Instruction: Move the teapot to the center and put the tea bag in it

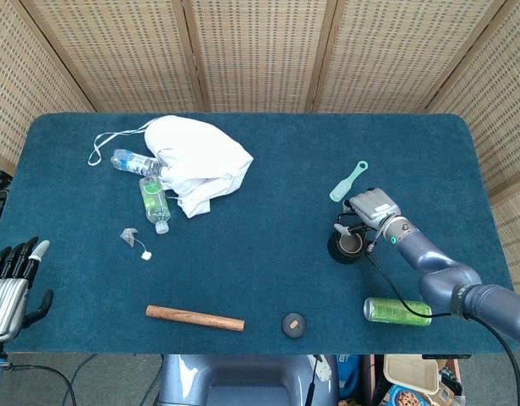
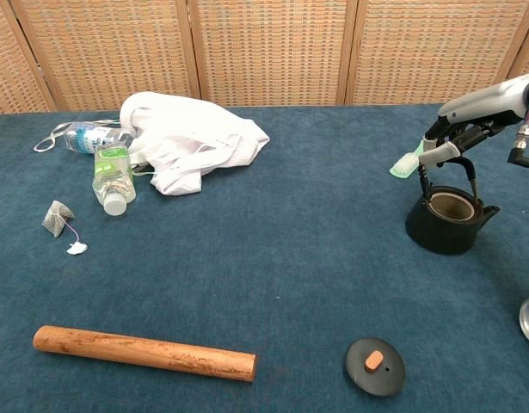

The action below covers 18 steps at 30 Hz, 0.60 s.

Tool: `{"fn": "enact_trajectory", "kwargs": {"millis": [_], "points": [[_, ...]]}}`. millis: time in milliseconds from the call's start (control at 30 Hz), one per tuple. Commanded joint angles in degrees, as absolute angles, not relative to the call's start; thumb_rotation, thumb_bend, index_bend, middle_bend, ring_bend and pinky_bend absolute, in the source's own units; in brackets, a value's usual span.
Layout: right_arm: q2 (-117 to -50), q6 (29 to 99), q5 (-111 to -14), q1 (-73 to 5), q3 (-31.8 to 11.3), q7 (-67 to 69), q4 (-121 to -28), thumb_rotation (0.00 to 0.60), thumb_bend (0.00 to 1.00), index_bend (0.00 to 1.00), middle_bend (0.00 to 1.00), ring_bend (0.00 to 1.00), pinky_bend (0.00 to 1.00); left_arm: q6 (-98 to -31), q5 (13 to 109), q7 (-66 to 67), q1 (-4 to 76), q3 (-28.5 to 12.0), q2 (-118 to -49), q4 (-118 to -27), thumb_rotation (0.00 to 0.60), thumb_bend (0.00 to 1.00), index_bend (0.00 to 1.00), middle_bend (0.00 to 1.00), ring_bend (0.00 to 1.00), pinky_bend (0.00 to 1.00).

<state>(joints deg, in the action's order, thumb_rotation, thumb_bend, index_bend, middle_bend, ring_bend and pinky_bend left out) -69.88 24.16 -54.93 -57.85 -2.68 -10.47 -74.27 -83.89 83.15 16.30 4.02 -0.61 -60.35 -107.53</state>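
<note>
The black teapot (image 1: pixel 347 245) (image 2: pixel 452 226) stands lidless at the right of the blue table, its wire handle raised. My right hand (image 1: pixel 371 209) (image 2: pixel 456 138) is over it, fingers curled round the top of the handle. The teapot's black lid (image 1: pixel 293 323) (image 2: pixel 375 365) lies apart near the front edge. Far to the left lies the tea bag (image 1: pixel 128 237) (image 2: pixel 56 217) with its string and tag. My left hand (image 1: pixel 11 282) hovers off the table's front-left corner, fingers apart, holding nothing; the chest view does not show it.
A wooden rolling pin (image 1: pixel 194 317) (image 2: pixel 144 352) lies near the front. A white cloth (image 1: pixel 200 161) (image 2: pixel 191 138) and two plastic bottles (image 1: pixel 154 201) (image 2: pixel 111 179) sit back left. A mint scoop (image 1: pixel 348 181) (image 2: pixel 403 165) lies behind the teapot; a green can (image 1: pixel 397 310) lies in front of it.
</note>
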Motion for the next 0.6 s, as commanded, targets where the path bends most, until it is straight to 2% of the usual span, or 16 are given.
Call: {"fn": "enact_trajectory", "kwargs": {"millis": [33, 600], "points": [[-67.4, 25.8, -55.8, -57.3, -2.9, -9.9, -77.6, 0.107, 0.51, 0.39, 0.41, 0.39, 0.24, -83.8, 83.2, 16.2, 4.1, -0.6, -60.3, -107.6, 0.600, 0.46, 0.04, 0.00, 0.04, 0.00], [-57.8, 31.3, -59.1, -53.7, -0.8, -10.8, -91.6, 0.107, 0.51, 0.40, 0.43, 0.39, 0.24, -83.1, 83.7, 16.3, 4.8, -0.8, -60.4, -107.9, 0.600, 0.46, 0.04, 0.00, 0.04, 0.00]]}}
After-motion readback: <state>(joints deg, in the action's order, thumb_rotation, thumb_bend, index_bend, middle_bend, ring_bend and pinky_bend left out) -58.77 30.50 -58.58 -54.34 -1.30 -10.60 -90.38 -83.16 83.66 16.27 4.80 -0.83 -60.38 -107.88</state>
